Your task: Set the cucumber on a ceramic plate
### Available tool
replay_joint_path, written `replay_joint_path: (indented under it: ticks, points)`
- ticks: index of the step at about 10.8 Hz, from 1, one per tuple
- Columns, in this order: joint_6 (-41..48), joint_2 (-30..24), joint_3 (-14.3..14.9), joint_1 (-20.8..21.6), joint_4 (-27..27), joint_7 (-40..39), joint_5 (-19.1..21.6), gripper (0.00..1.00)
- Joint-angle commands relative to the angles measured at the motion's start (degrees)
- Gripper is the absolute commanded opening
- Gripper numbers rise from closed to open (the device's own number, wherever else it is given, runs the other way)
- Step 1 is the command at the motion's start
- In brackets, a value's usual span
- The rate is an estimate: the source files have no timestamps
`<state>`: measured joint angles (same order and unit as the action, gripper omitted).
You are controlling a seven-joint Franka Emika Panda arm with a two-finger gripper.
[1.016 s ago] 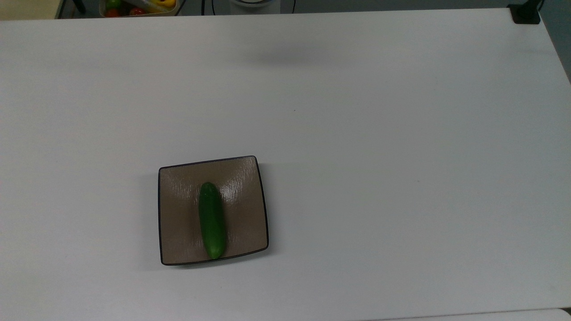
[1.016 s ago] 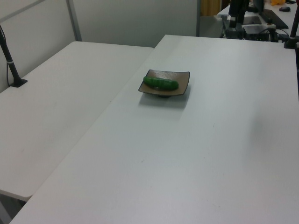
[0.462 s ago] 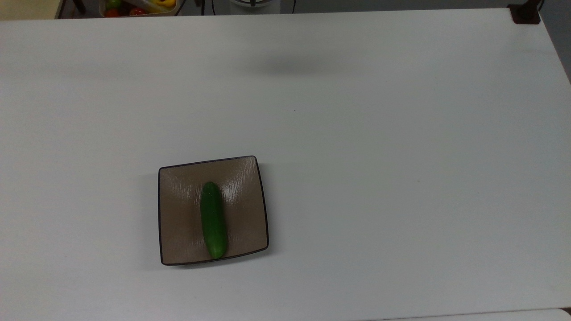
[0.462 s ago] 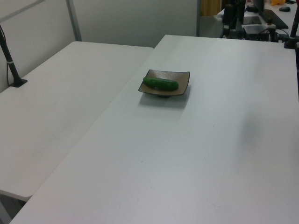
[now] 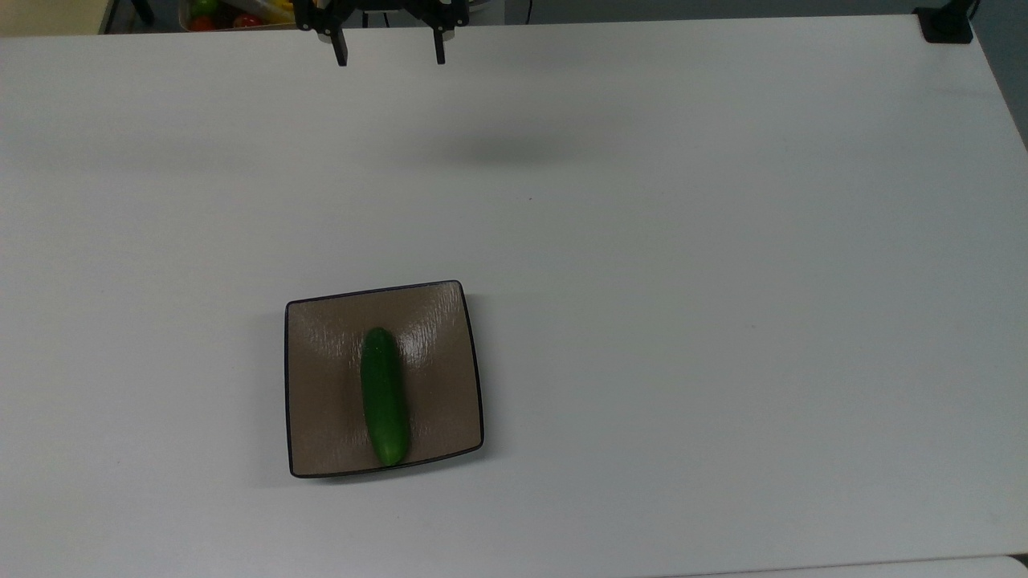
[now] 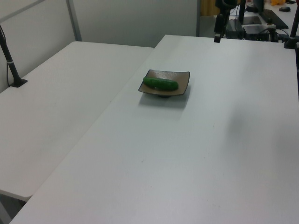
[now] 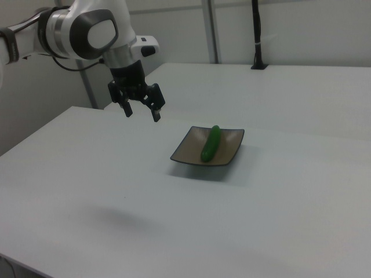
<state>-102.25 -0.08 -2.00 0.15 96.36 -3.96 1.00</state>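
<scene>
A dark green cucumber (image 5: 384,397) lies lengthwise across the middle of the square brown ceramic plate (image 5: 321,417) on the white table. The left view has the cucumber (image 6: 160,83) on the plate (image 6: 183,80) too, and so does the right view, with cucumber (image 7: 211,142) and plate (image 7: 231,150). My gripper (image 5: 390,58) hangs open and empty at the top view's upper edge, well above the table and far from the plate. In the right view the gripper (image 7: 142,113) is up in the air to the left of the plate. One finger (image 6: 217,36) pokes in at the left view's top.
A bin of coloured vegetables (image 5: 245,12) sits beyond the table's far edge in the top view. A black clamp (image 5: 946,24) grips the top view's upper right corner. A second white table (image 6: 56,102) adjoins on the left view's left.
My gripper has come into the top view's upper edge and the left view's top, open. Its shadow on the table has shifted. The cucumber and plate have not moved.
</scene>
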Motion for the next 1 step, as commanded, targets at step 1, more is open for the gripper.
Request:
replay_joint_path:
  ticks: [1]
  points:
    - [-0.6,-0.8,-0.4,-0.1,0.4,-0.9,-0.6,1.00]
